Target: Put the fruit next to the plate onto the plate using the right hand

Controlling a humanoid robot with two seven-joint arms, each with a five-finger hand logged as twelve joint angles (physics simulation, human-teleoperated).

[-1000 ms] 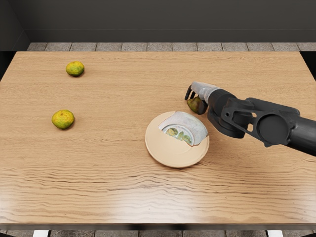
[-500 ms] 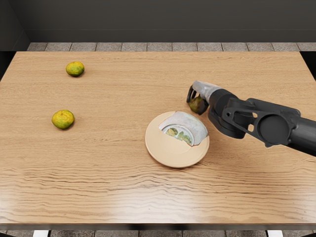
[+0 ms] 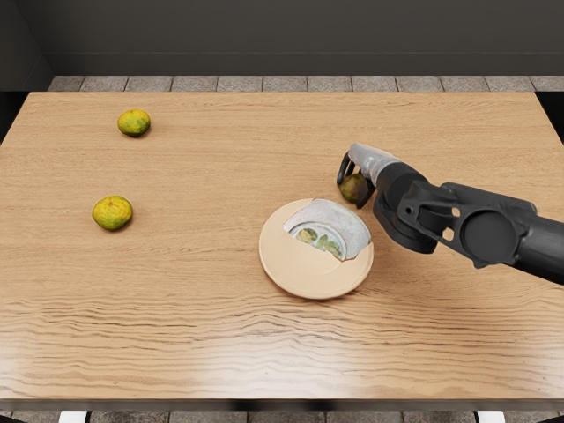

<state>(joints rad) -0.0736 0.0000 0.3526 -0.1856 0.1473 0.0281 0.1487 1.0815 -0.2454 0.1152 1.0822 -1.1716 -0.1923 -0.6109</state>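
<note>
Fruit (image 3: 352,188) just past the far-right rim of the plate (image 3: 295,275), not on it, wooden surface (image 3: 220,344) under everything, right hand (image 3: 363,167) closed around it, near citrus (image 3: 112,212) and far citrus (image 3: 134,122) well apart at left.

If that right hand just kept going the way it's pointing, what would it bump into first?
The fruit beside the plate: the right hand curls around it. Beyond, only bare table, as far as I can judge.

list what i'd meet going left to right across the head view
nearer left fruit → farther left fruit → plate → fruit by the plate, gripped in the right hand
</note>
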